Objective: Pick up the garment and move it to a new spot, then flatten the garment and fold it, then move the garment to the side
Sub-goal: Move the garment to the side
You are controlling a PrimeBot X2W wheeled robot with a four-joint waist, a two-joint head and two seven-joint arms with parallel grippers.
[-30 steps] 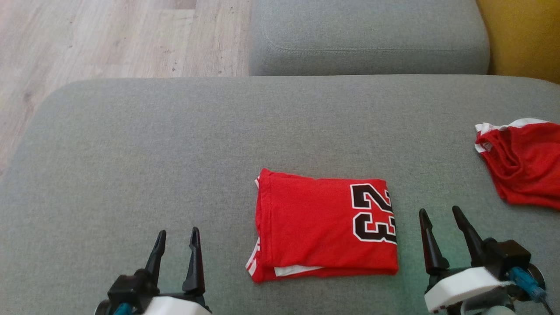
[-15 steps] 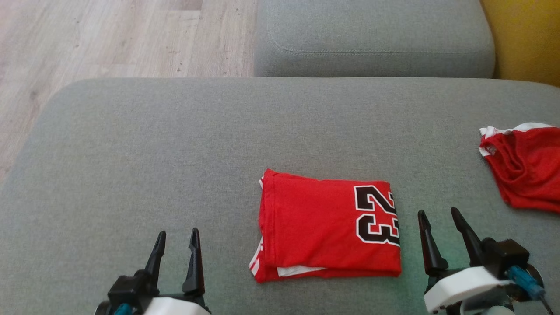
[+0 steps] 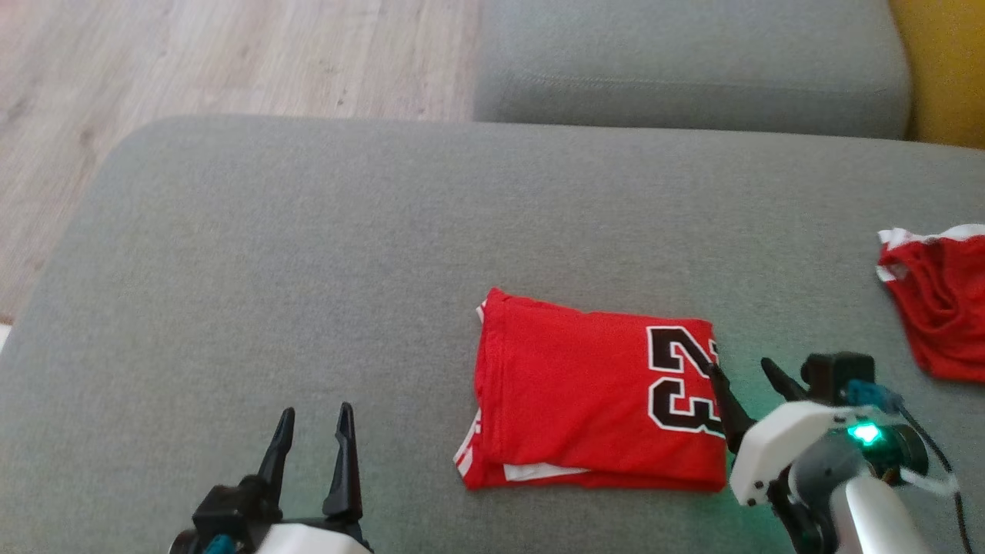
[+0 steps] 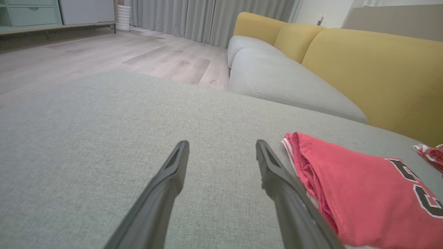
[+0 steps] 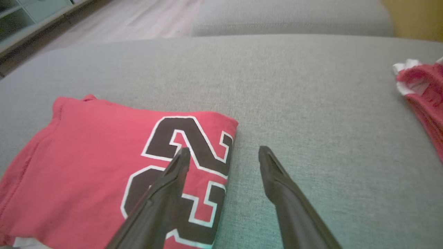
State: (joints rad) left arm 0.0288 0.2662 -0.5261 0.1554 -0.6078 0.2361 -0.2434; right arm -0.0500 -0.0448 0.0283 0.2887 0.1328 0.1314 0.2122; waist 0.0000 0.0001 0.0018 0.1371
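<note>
The garment (image 3: pixel 585 388) is a red jersey with a black "23", folded into a neat rectangle on the grey cushion (image 3: pixel 308 254). My right gripper (image 3: pixel 745 368) stands open at the jersey's right edge: in the right wrist view one finger hangs over the number on the garment (image 5: pixel 104 166) and the other over bare cushion, right gripper (image 5: pixel 224 152). Nothing is between its fingers. My left gripper (image 3: pixel 312 419) is open and empty, low at the left, apart from the jersey. In the left wrist view the left gripper (image 4: pixel 221 147) has the garment (image 4: pixel 360 186) just to its right.
A second red garment (image 3: pixel 943 308) with white trim lies crumpled at the cushion's right edge. Another grey cushion (image 3: pixel 685 69) and a yellow backrest (image 3: pixel 943 69) lie beyond. Wood floor (image 3: pixel 192 69) runs past the cushion's left and far-left edges.
My right gripper has swung left and forward to the jersey's right edge, one finger now over the number. The head camera has shifted, sliding the scene rightward. The left gripper stays put.
</note>
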